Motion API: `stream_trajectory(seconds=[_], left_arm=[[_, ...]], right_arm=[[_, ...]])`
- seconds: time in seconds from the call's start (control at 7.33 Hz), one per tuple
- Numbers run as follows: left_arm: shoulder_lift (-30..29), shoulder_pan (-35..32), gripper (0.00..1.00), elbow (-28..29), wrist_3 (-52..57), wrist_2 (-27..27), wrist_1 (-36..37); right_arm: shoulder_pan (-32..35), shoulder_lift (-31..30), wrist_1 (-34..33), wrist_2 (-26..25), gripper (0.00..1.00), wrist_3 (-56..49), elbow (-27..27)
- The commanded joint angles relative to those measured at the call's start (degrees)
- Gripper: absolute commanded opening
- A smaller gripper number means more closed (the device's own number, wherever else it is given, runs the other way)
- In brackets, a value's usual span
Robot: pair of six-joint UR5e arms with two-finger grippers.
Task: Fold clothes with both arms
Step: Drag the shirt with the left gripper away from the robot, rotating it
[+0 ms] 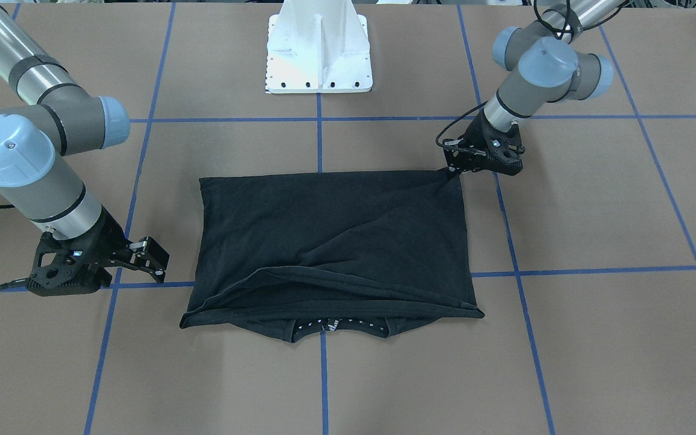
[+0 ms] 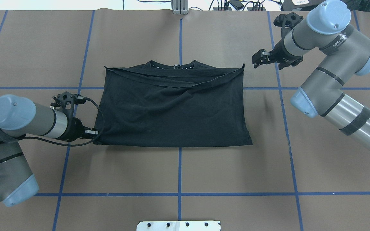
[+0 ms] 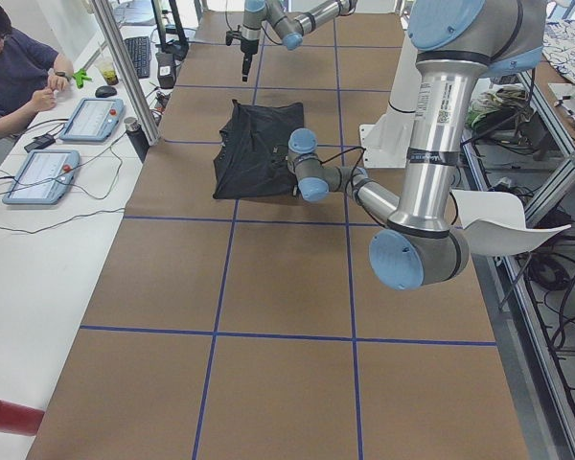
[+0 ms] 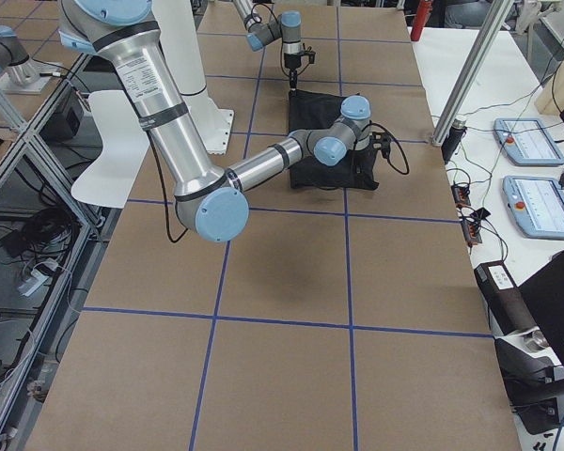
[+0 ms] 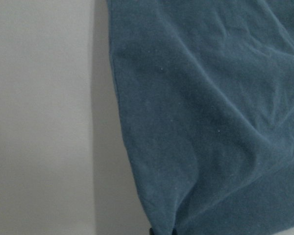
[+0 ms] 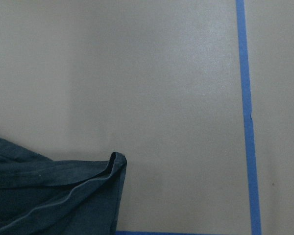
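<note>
T-shirt (image 2: 172,109) black, creased, roughly rectangular, on matte brown table (image 2: 230,170)

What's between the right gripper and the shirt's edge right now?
Nothing but bare brown table and a blue tape line separates the right gripper from the T-shirt, clearest in the front-facing view.

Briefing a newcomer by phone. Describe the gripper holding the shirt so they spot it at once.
Find the black T-shirt lying on the brown, blue-taped table. At its corner nearest the robot's left side, the left gripper pinches the cloth. The right gripper, by contrast, hangs open beside the far corner, touching nothing.
</note>
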Motion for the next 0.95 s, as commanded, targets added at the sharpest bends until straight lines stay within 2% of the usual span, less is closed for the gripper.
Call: stream_trajectory(seconds=[0.0,0.41,0.55,0.68,0.82], left_arm=[[-2.66,-8.56,0.0,7.11,11.84,0.13,1.32],[-19.24,-17.8,0.0,29.76,22.04,0.31,0.53],[-24.52,-18.87,0.0,37.75,23.29,0.39,-0.6],[-29.09,-19.23,0.0,45.49,23.3,1.79,-4.44],[-32.1,-19.23,0.0,52.79,23.3,5.37,-9.09]], right_arm=[[-0.09,0.02,0.0,-0.09,1.0,0.09,0.04],[-0.36,0.19,0.0,-0.17,1.0,0.09,-0.05],[-0.53,0.37,0.0,-0.26,1.0,0.18,-0.05],[-0.71,0.54,0.0,-0.35,1.0,0.18,-0.13],[-0.88,0.63,0.0,-0.44,1.0,0.09,-0.22]])
